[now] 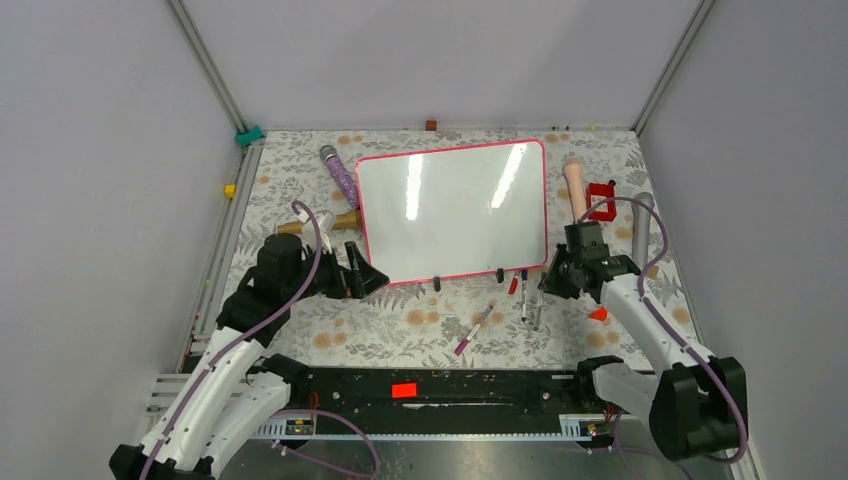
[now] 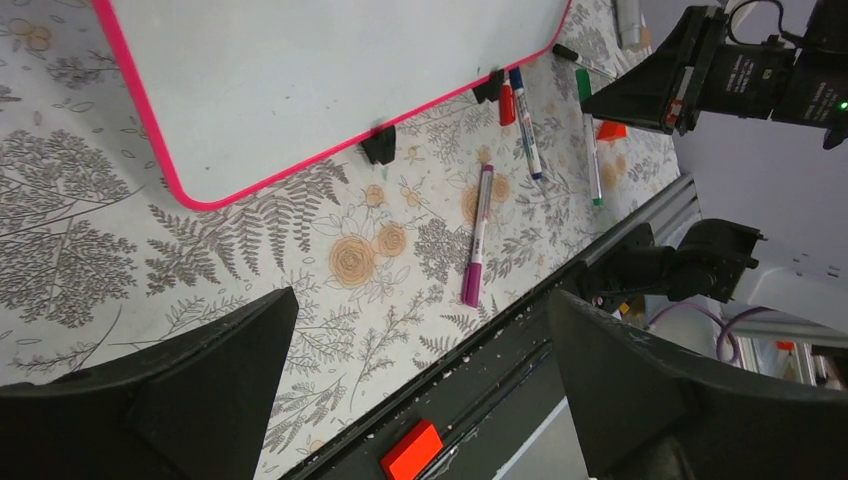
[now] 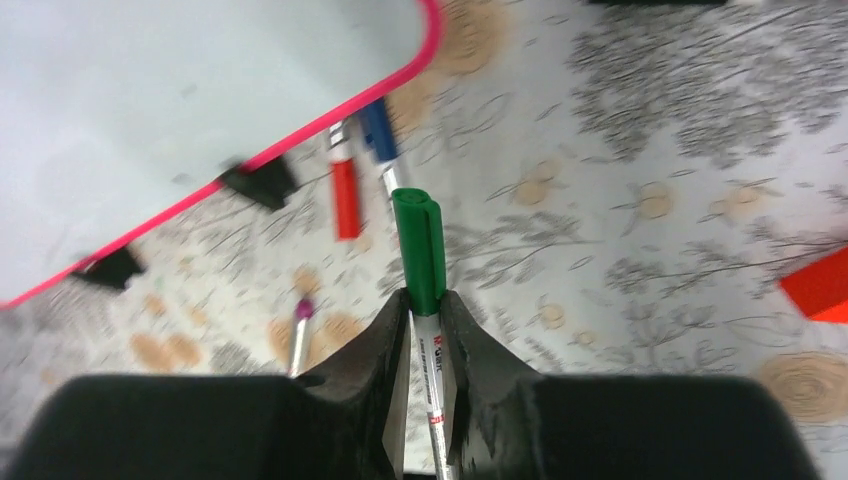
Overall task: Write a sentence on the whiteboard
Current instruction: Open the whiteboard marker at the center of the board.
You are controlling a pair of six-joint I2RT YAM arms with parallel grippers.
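The whiteboard (image 1: 450,210) lies flat in the middle of the flowered table; its pink-red edge shows in the left wrist view (image 2: 320,70) and the right wrist view (image 3: 180,100). My right gripper (image 1: 548,285) (image 3: 424,300) is shut on a green marker (image 3: 418,240) just off the board's near right corner, low over the table. The green marker also shows in the left wrist view (image 2: 588,135). My left gripper (image 1: 365,280) (image 2: 420,330) is open and empty by the board's near left corner. The board's surface looks blank.
Red (image 1: 513,285), blue (image 1: 523,290) and purple (image 1: 472,330) markers lie near the board's front edge. A purple glitter stick (image 1: 340,175) and a long gold-brown thing lie to its left. A pink handle (image 1: 575,185), red part (image 1: 601,195) and grey cylinder (image 1: 641,225) lie to its right.
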